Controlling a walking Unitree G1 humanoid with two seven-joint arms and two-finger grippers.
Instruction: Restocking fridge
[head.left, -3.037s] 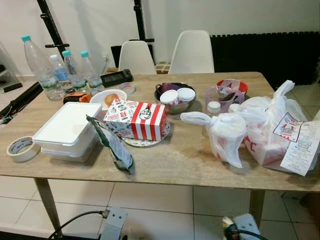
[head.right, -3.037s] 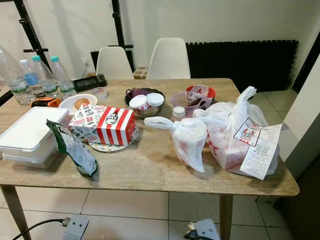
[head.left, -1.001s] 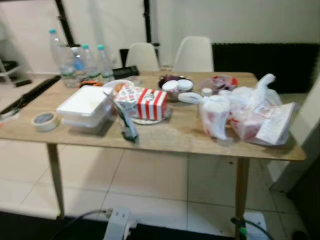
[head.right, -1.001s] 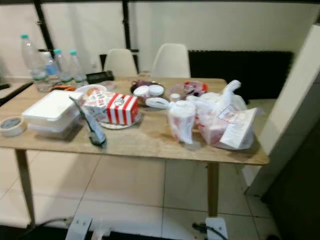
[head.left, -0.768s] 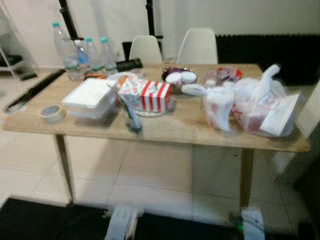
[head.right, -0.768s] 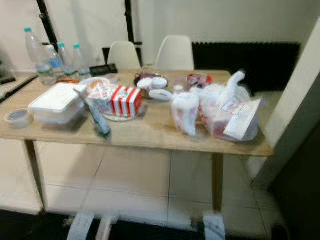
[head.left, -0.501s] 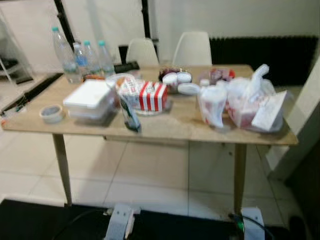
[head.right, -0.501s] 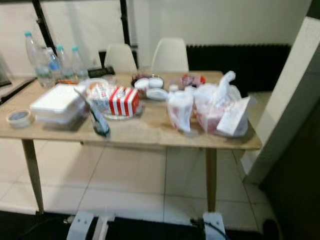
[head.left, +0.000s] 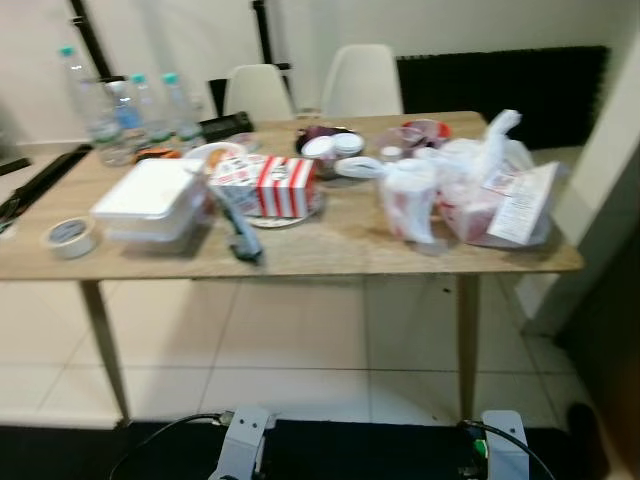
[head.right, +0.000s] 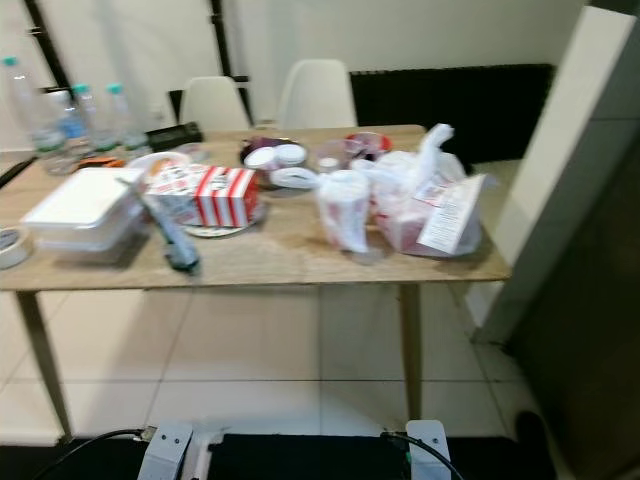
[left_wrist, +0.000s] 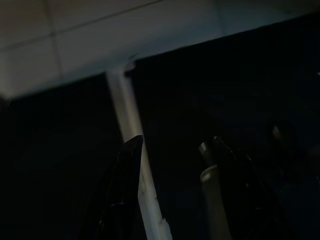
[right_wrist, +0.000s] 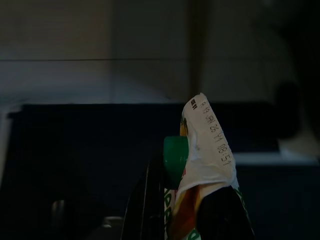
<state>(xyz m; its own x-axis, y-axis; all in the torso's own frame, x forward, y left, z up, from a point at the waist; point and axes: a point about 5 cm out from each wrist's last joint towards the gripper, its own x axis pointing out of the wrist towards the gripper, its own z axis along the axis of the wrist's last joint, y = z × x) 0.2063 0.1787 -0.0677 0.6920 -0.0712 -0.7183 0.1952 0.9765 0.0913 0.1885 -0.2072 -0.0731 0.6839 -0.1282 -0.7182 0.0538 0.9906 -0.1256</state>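
Right end effector (right_wrist: 190, 210) clamped on a juice carton (right_wrist: 207, 165) with a green cap (right_wrist: 175, 161), held low and upright, probably for carrying to the fridge. Left end effector (left_wrist: 172, 165) apart, empty, hanging over dark floor. Worktop (head.left: 330, 250) ahead, crowded with takeaway bags (head.left: 470, 190) at right, water bottles (head.left: 125, 115) far left.

Head views motion-blurred: print on red-striped box (head.left: 277, 186) unreadable; contents of white plastic bags (head.left: 462, 192) hidden; receipt (head.left: 519, 204) text too small. Bottles (head.left: 125, 116) at table (head.left: 330, 250) far left corner smeared. Right wrist view dark: carton (right_wrist: 207, 165) with green cap cut off at picture edge, lower body unseen
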